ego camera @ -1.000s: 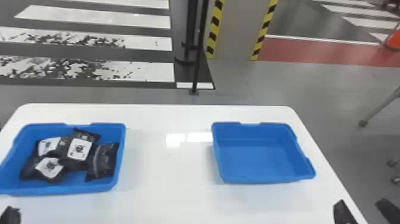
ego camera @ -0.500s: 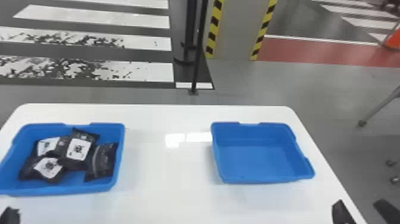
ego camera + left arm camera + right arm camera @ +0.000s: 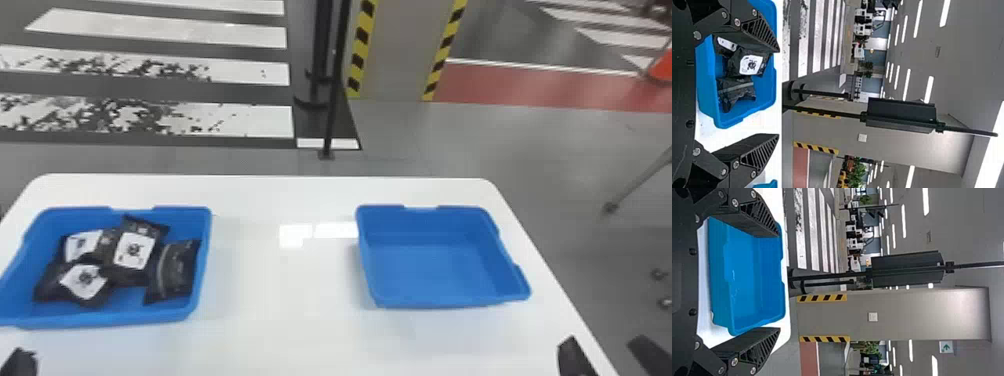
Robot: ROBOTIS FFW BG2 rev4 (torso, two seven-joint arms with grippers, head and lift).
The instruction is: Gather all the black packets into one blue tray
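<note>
Black packets: four seen (image 3: 134, 251), all in the left blue tray (image 3: 107, 321), ahead of the left gripper (image 3: 778, 93); no shift noted over the last second.
Left gripper: fingers apart, nothing between the tips; position essentially unchanged.
Right gripper (image 3: 779, 282): likewise spread and unloaded, no clear motion.
Right blue tray (image 3: 430, 302): ahead of the right gripper and toward its left; holds no packet; unmoved.
Task status: packets already share one tray; gathering looks complete, probably no further transfer called for.

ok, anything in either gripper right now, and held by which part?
Nothing held: left gripper and right gripper are both open and empty. The black packets lie in the left blue tray.
</note>
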